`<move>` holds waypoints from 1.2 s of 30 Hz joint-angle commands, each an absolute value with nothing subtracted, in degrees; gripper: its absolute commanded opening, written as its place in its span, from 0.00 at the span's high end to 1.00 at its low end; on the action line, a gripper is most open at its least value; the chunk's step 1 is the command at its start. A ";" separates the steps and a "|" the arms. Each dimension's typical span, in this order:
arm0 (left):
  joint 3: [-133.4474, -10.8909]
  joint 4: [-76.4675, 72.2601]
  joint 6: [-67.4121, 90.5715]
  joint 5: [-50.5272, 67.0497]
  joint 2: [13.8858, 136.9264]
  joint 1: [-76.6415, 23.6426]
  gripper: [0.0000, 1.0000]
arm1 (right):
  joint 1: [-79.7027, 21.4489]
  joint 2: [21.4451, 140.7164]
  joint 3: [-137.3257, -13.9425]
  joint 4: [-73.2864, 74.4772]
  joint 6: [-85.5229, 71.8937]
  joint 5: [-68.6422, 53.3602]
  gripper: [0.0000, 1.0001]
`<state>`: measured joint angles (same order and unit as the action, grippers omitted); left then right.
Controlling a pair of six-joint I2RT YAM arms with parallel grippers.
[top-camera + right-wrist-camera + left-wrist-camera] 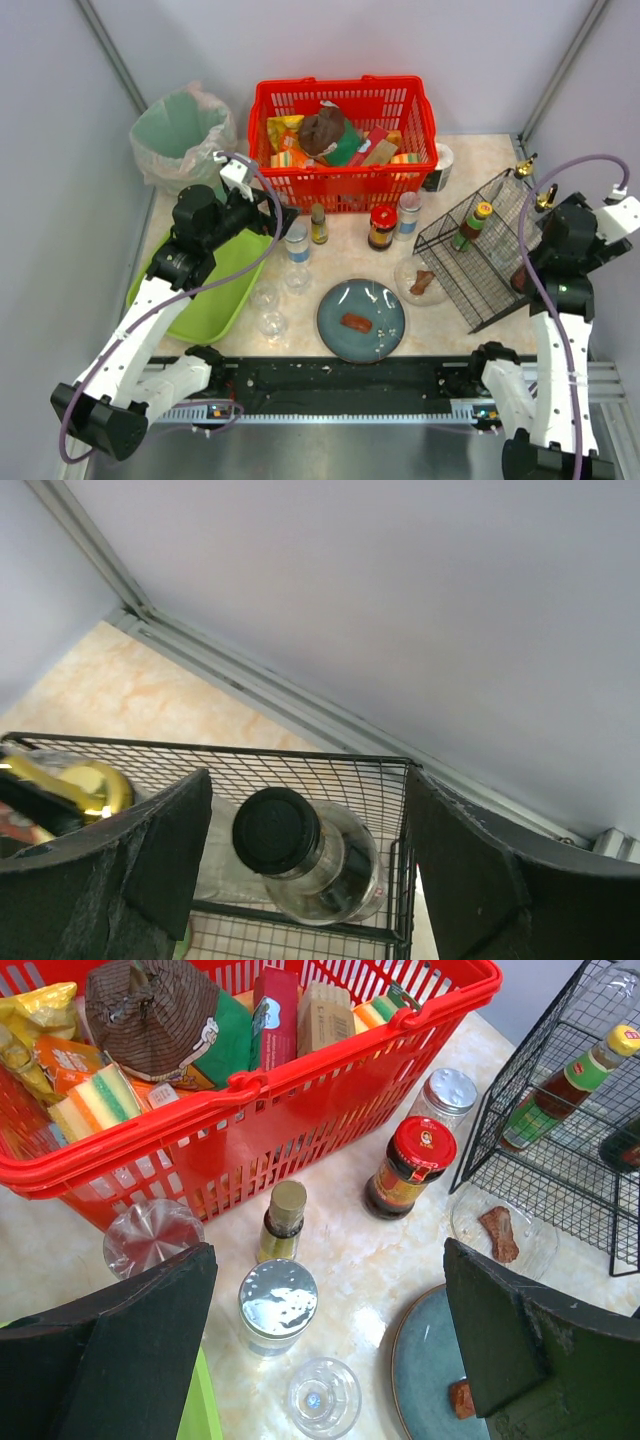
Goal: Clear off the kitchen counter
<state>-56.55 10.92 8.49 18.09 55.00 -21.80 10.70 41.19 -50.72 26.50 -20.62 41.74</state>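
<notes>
The pale marble kitchen counter [345,262] holds a teal plate [380,300] with a brown food piece, a glass dish [405,272], three small glasses [264,296], a silver-lidded jar [277,1305], a small bottle [283,1222], a red-lidded jar [412,1165] and a shaker [445,1095]. My left gripper [330,1260] is open and empty, high above the silver-lidded jar and a glass [322,1397]. My right gripper [308,780] is open over the right end of the wire rack [480,270]. Its fingers are above a black-capped bottle [300,855] without touching it.
A red basket [340,84] full of packets stands at the back. A bagged bin [180,135] is at the back left. A lime-green tray [215,290] lies at the left under my left arm. The rack holds more bottles [472,225]. Walls close in on both sides.
</notes>
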 commanded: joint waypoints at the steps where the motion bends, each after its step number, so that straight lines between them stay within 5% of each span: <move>1: -58.54 10.37 8.44 17.49 54.84 -21.97 0.01 | 11.25 39.55 -57.73 31.80 -21.96 37.98 0.25; 9: -58.97 11.25 8.27 17.93 55.02 -21.97 0.02 | 11.25 35.95 -63.89 40.41 -23.82 23.05 0.29; 16: -59.50 12.83 5.89 14.33 54.58 -21.88 0.01 | 11.25 34.98 -64.87 41.31 -21.45 -8.57 0.25; 26: -59.67 13.18 6.33 15.47 55.46 -21.97 0.02 | 10.64 35.68 -58.28 25.07 -21.88 -32.86 0.24; 30: -59.59 13.27 6.06 14.68 55.55 -21.97 0.02 | 3.81 37.61 -53.88 19.78 -21.37 -29.82 0.24; 36: -59.68 13.54 5.98 14.41 56.69 -21.97 0.02 | -19.13 46.92 -51.77 17.06 -15.92 -8.12 0.23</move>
